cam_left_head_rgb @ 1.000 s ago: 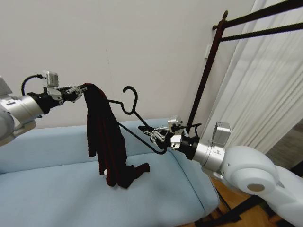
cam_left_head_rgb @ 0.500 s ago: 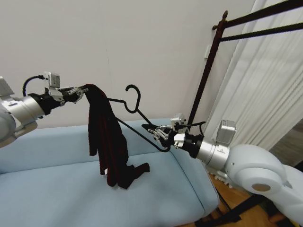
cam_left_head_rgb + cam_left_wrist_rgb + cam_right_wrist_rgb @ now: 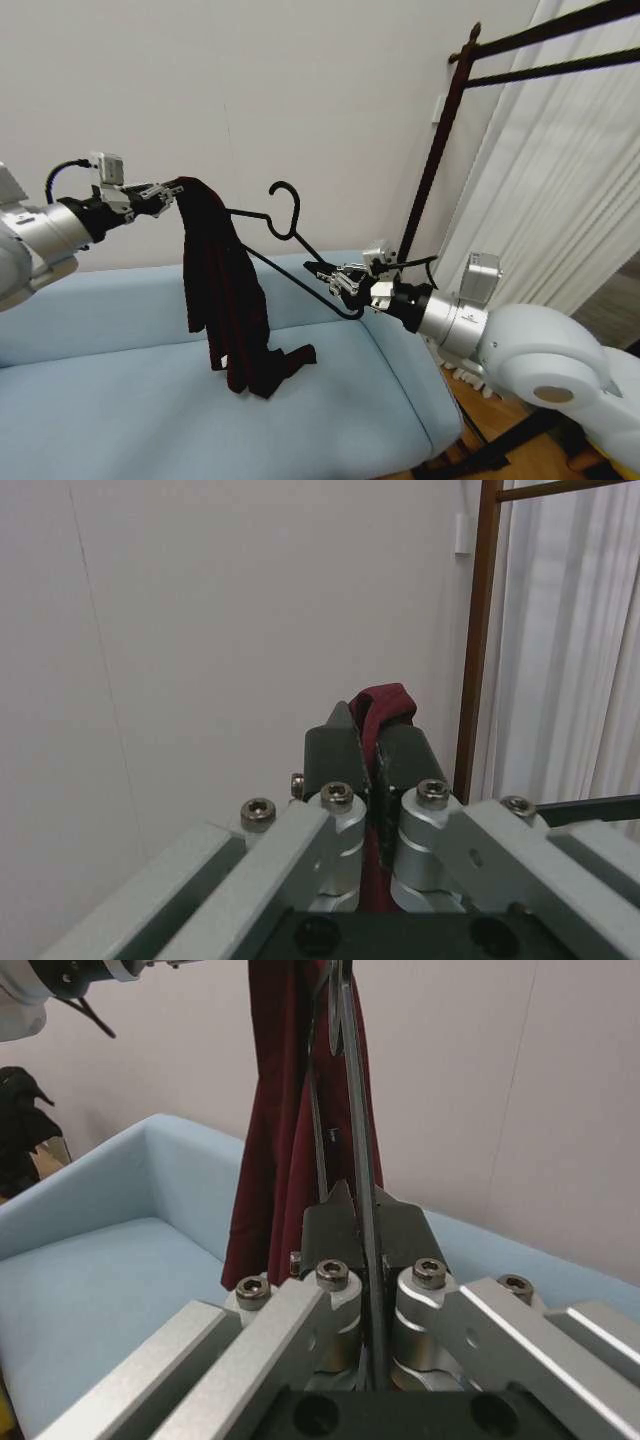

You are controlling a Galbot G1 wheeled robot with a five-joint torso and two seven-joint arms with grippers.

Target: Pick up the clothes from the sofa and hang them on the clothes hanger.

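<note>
Right gripper (image 3: 327, 277) is clamped on 1 black wire hanger (image 3: 296, 208) above the sofa (image 3: 110, 400). 1 dark red garment (image 3: 225, 290) hangs in long limp folds over the sofa seat, its top pinched in the left gripper (image 3: 168, 190).

SUPPORT: you are looking at 1 pale-blue sofa (image 3: 100, 430) | ON IT: dark-red garment (image 3: 225, 290) is dangling its tail end down at the seat | CONTACT: you cannot tell

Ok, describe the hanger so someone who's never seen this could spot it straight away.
Above the pale blue sofa hangs a dark red garment. The hanger is the thin black wire frame running from it to the right pincer, its hook curling upward.
</note>
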